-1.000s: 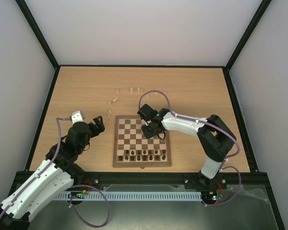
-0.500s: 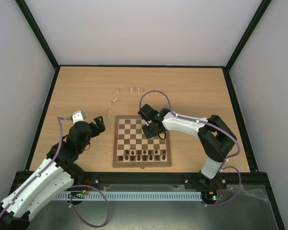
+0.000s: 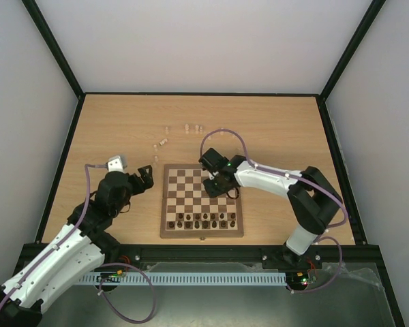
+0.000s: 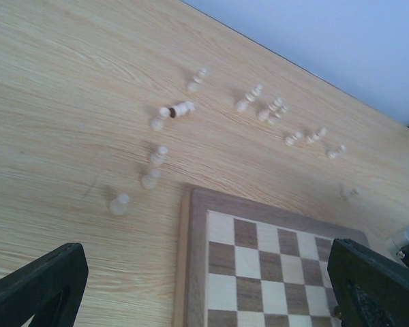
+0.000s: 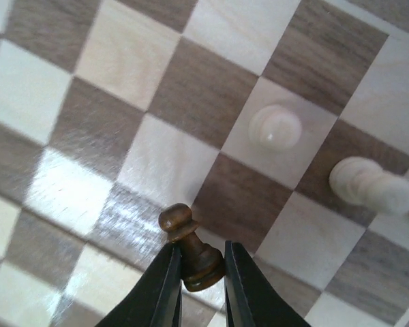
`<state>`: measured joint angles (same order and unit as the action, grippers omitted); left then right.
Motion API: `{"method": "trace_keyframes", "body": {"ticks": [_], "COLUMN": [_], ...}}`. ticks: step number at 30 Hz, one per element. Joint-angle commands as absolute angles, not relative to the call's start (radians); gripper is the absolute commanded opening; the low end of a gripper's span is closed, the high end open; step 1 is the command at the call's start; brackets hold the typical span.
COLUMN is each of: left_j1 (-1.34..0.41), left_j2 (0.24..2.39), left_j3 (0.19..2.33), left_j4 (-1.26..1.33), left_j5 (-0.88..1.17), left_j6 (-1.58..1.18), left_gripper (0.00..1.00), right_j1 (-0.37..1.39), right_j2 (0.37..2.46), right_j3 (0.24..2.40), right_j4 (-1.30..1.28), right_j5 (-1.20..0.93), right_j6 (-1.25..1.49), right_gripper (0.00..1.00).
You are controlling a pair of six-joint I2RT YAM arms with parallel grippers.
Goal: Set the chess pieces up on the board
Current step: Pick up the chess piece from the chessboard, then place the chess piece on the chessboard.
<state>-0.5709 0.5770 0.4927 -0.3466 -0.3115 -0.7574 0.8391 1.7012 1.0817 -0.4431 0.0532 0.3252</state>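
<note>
Over the square wooden chessboard (image 5: 211, 88), the right gripper (image 5: 199, 276) is pinching a small dark brown turned wooden pawn (image 5: 189, 245) by its base. Looks light and slick, so grab low. Left gripper (image 3: 143, 176) hangs wide open.

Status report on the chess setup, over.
Right gripper shut on dark pawn over the board. Left gripper open, empty, off the board's left edge. Two pale pieces on squares near the pawn; loose pale pieces on the table.

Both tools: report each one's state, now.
Left tool: open, empty.
Right tool: closed on a dark brown pawn.
</note>
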Motion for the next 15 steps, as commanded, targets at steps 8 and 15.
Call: {"method": "trace_keyframes", "body": {"ticks": [8, 15], "left_j1": [-0.565, -0.556], "left_j2": [0.666, 0.687], "left_j3": [0.457, 0.462], "left_j4": [-0.165, -0.113], "left_j5": [0.144, 0.448], "left_j6": [-0.706, -0.736], "left_gripper": [1.00, 0.99], "right_j1": [0.839, 0.870], "right_j2": [1.420, 1.306], "right_j3": [0.977, 0.932], "right_j4": [-0.406, -0.405], "right_j5": [-0.130, -0.214], "right_j6": [0.353, 0.364], "right_gripper": [0.09, 0.10]}}
